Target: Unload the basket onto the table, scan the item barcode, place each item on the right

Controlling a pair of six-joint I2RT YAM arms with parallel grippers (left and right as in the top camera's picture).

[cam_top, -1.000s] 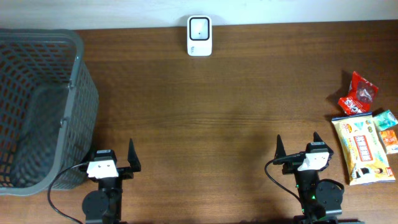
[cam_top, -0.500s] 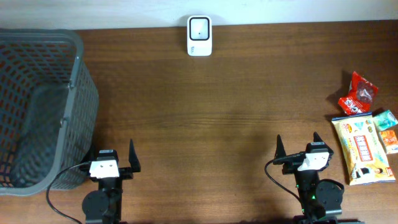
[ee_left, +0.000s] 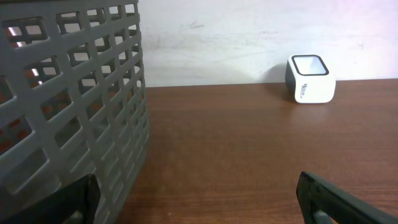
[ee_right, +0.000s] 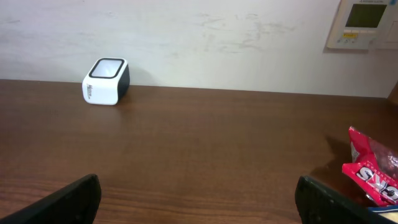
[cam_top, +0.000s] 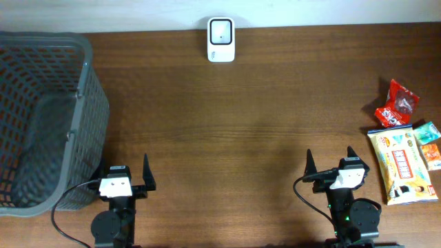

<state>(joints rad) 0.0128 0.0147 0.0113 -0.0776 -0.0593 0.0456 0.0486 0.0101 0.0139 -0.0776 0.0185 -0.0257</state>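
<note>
Brown wooden surface (cam_top: pixel 241 138) holds a flat yellow snack bag (cam_top: pixel 401 165). Left fingers (cam_top: pixel 147 172) and right fingers (cam_top: pixel 309 164) are apart, empty. Best grip its edge, barcode facing the white box scanner (cam_top: pixel 221 40).

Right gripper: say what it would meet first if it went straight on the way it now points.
Nothing, it seems: the right gripper faces bare table up to the wall. The scanner lies left of that line, the red packet right of it.
</note>
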